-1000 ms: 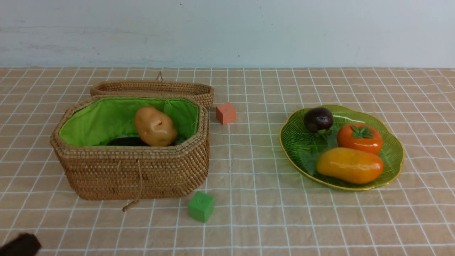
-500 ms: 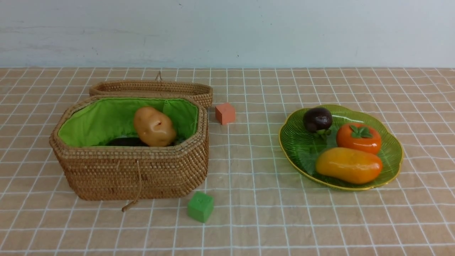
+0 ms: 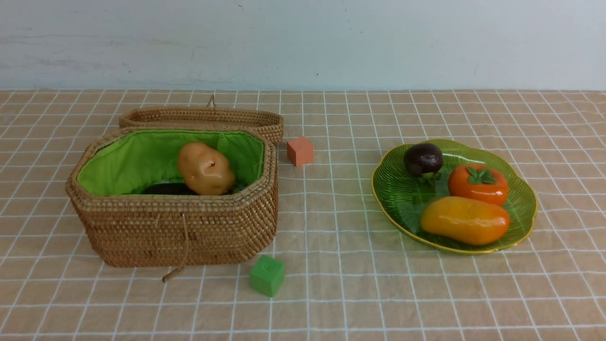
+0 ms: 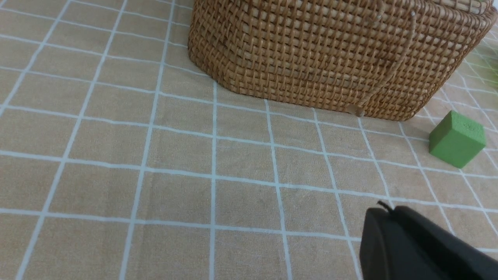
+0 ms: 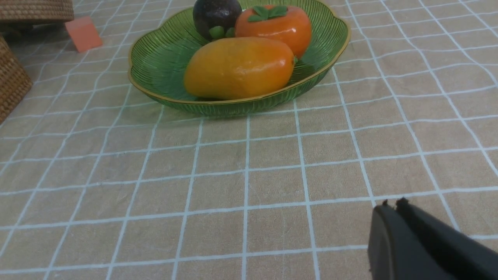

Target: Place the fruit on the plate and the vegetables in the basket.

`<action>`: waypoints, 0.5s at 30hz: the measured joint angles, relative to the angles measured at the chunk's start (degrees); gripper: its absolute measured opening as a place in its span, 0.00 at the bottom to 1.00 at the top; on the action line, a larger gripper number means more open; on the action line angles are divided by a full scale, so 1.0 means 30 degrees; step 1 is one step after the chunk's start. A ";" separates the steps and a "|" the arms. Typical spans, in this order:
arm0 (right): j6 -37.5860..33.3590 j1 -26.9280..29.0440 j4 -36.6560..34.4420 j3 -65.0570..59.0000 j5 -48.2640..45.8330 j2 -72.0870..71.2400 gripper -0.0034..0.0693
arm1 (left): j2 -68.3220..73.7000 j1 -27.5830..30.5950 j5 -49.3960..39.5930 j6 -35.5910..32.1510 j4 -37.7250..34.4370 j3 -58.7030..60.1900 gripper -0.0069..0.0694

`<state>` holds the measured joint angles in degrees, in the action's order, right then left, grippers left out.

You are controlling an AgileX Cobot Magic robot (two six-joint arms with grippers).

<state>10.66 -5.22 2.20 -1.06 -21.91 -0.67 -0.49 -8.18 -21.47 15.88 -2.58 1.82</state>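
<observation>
So we've got the large octagonal woven tan wicker basket [image 3: 175,232] with bright green lining on the left, lid on its far side. Inside we can see the tan lumpy potato [image 3: 206,169] leaning over a long dark purple eggplant [image 3: 168,188], mostly hidden. Over on the right, our translucent green ribbed plate with a yellow rim [image 3: 393,222] holds the small dark purple ball [image 3: 423,159] on its far left, the round orange persimmon [image 3: 478,183], and the oblong yellow-orange mango [image 3: 465,220] at the near side. A small orange cube [image 3: 300,151] sits right of the basket, a small green cube [image 3: 267,275] nearer us. Our left gripper [image 4: 385,208] and right gripper [image 5: 395,204] are both closed, gripping nothing.
</observation>
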 joint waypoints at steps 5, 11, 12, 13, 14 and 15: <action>0.0000 0.0000 0.0000 0.0000 0.0000 0.0000 0.07 | 0.0000 0.0000 0.0000 0.0000 -0.0020 0.0000 0.08; 0.0000 0.0000 0.0000 0.0000 0.0000 0.0000 0.07 | 0.0000 0.0000 0.0000 0.0000 -0.0032 0.0000 0.09; 0.0000 0.0000 0.0000 0.0000 0.0000 0.0000 0.07 | 0.0000 0.0000 0.0000 0.0000 -0.0032 0.0000 0.09; 0.0000 0.0000 0.0000 0.0000 0.0000 0.0000 0.07 | 0.0000 0.0000 0.0000 0.0000 -0.0032 0.0000 0.09; 0.0000 0.0000 0.0000 0.0000 0.0000 0.0000 0.07 | 0.0000 0.0000 0.0000 0.0000 -0.0032 0.0000 0.09; 0.0000 0.0000 0.0000 0.0000 0.0000 0.0000 0.07 | 0.0000 0.0000 0.0000 0.0000 -0.0032 0.0000 0.09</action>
<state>10.66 -5.22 2.20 -1.06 -21.91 -0.67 -0.49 -8.18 -21.47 15.88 -2.67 1.82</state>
